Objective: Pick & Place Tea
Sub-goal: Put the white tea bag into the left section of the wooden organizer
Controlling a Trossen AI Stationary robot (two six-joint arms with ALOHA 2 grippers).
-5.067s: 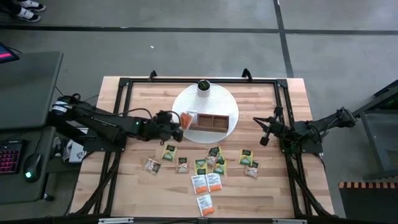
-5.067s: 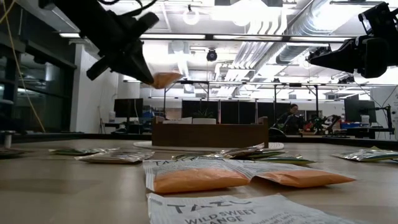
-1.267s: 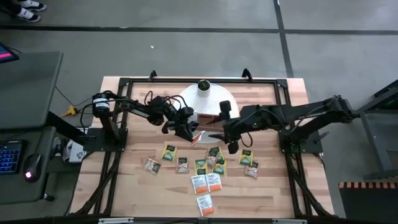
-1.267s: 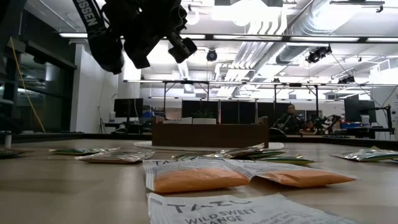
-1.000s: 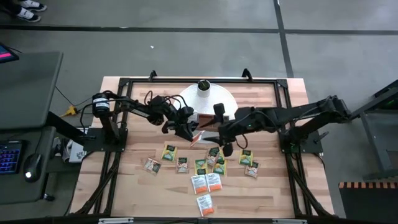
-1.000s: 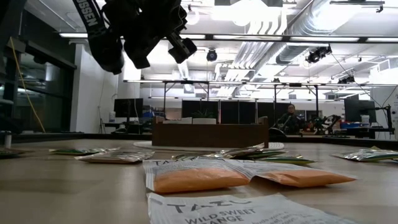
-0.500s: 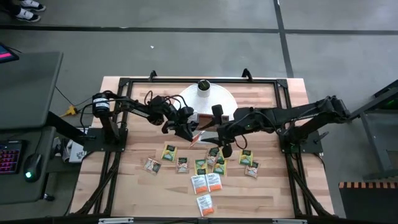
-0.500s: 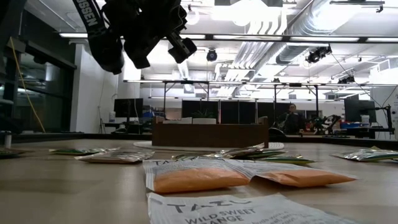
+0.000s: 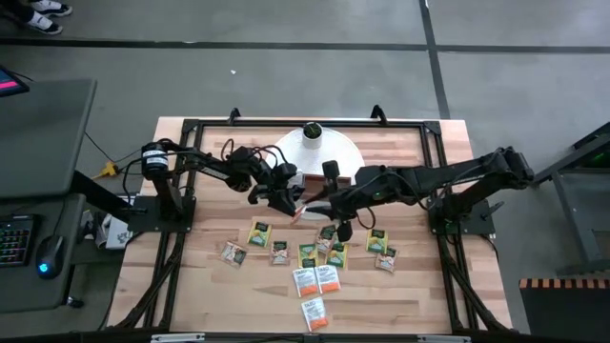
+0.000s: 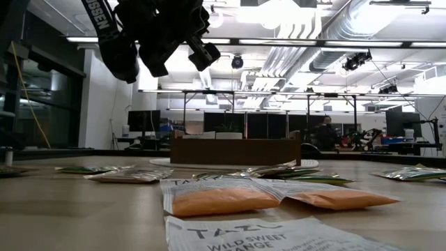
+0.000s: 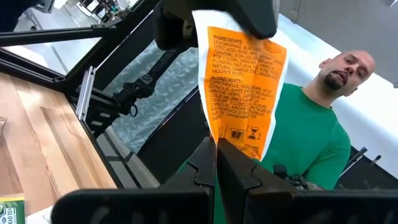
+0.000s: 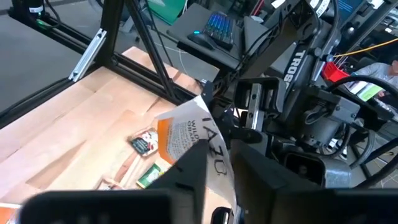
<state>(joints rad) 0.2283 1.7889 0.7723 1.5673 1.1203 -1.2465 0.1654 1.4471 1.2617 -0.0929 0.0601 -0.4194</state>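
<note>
One orange and white tea sachet (image 11: 242, 81) hangs in the air between my two grippers, above the table's middle (image 9: 301, 206). My left gripper (image 11: 216, 158) reaches in from the left and is shut on one end. My right gripper (image 12: 221, 168) reaches in from the right (image 9: 313, 204), with its fingers closing on the other end. Several more sachets (image 9: 319, 257), green, orange and tan, lie flat on the wooden table. Just beyond the grippers, the brown wooden tray (image 9: 329, 189) stands on a round white plate (image 9: 351, 157). My left gripper pinches the sachet's short edge (image 11: 219, 140) between its two fingers. It comes from the table's left, pointing slightly upward. The sachet stands out beyond the fingers, clear of the table. My right gripper has the opposite short edge (image 11: 239, 31) between its two fingers (image 11: 255, 18). It comes from the table's right, slanting slightly down. The sachet hangs upright between the two grippers.
A small white cylinder with a dark green top (image 9: 312, 131) stands on the far part of the plate. A black frame (image 9: 191, 129) runs around the table. A person in a green shirt (image 11: 311, 137) shows beyond the table in the left wrist view.
My right gripper has edged toward the table's left, up to the sachet that my left gripper holds in the air. The left arm and the sachet have moved higher.
</note>
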